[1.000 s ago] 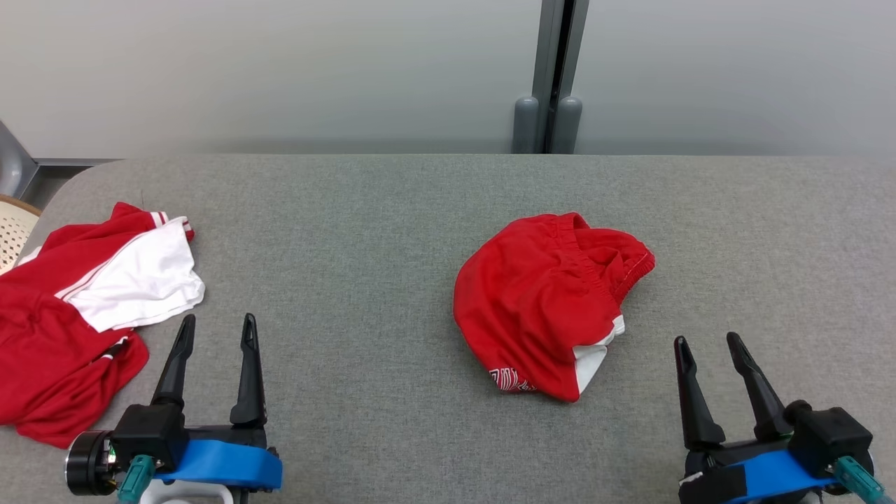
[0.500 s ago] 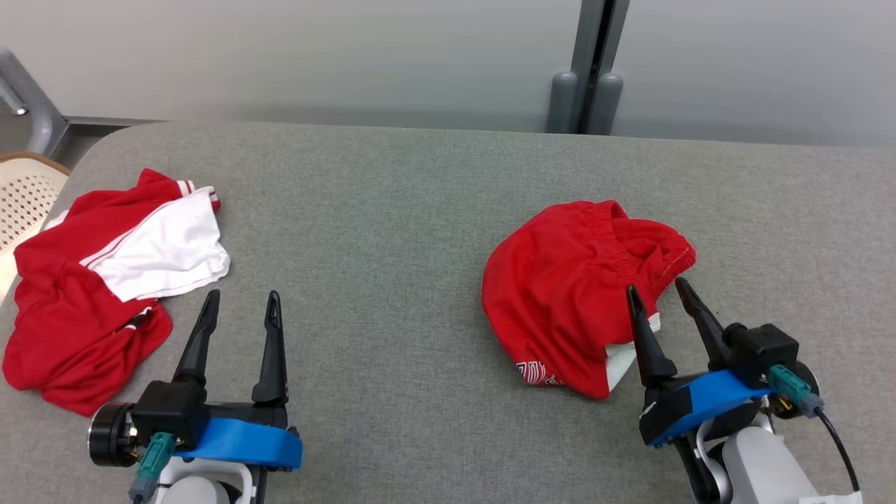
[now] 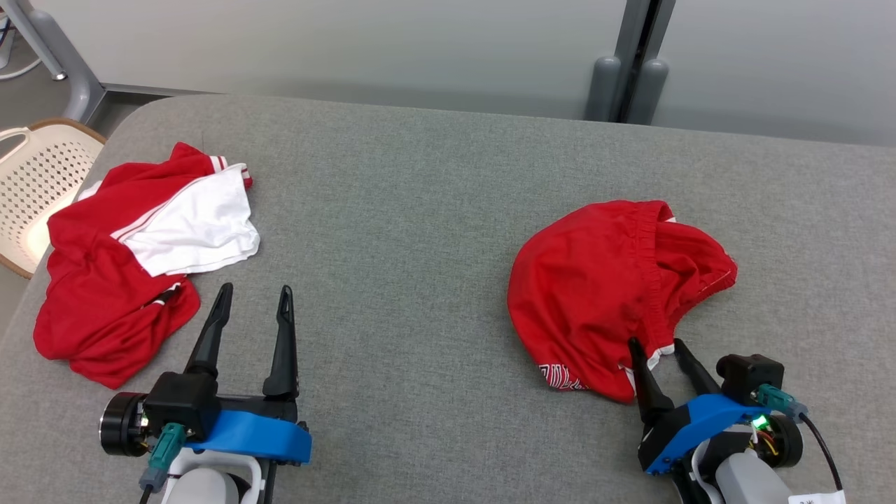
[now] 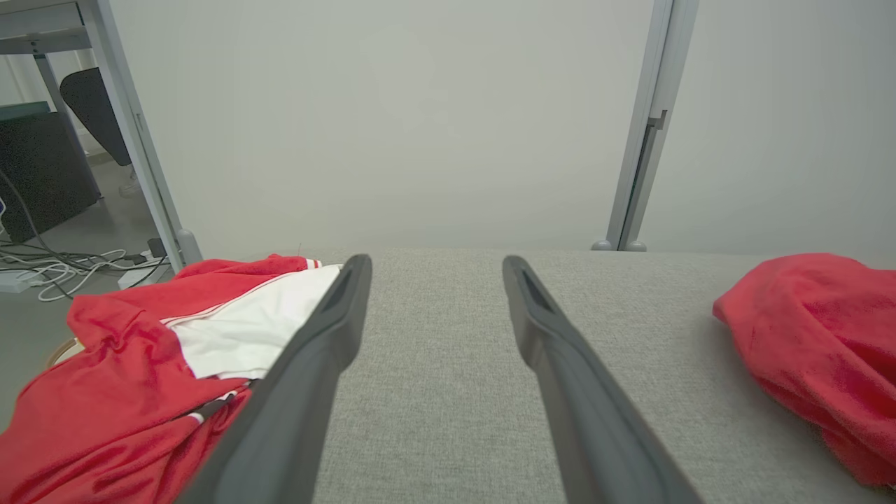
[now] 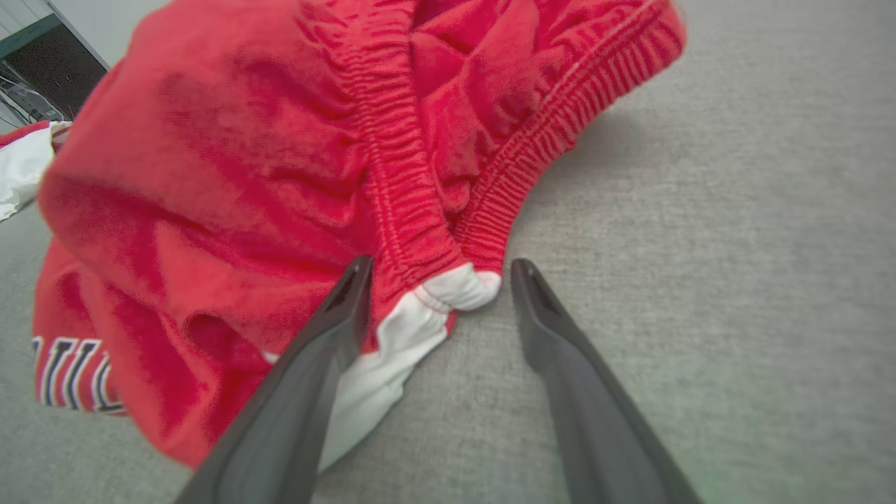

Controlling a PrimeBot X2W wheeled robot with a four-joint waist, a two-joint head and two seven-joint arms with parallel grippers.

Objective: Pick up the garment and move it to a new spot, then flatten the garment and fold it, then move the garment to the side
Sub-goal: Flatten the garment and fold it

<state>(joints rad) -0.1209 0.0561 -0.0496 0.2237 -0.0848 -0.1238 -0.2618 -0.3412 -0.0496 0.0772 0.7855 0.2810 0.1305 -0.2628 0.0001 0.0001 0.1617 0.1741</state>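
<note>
crumpled red garment (image 3: 609,280) on the right side of the grey tabletop (image 3: 420,210), right pincer (image 3: 654,343) wide open, tips straddling its white-trimmed near edge, nothing gripped, left pincer (image 3: 255,290) wide open too, empty, beside another red-and-white heap (image 3: 119,280)

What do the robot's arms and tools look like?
Left tool and right tool alike: two long tapered black fingers, black body, blue band, teal plug, white forearm. The right also shows a green light and black cable.

Lab: floor cables (image 4: 35,269), partitions (image 4: 392,119)
</note>
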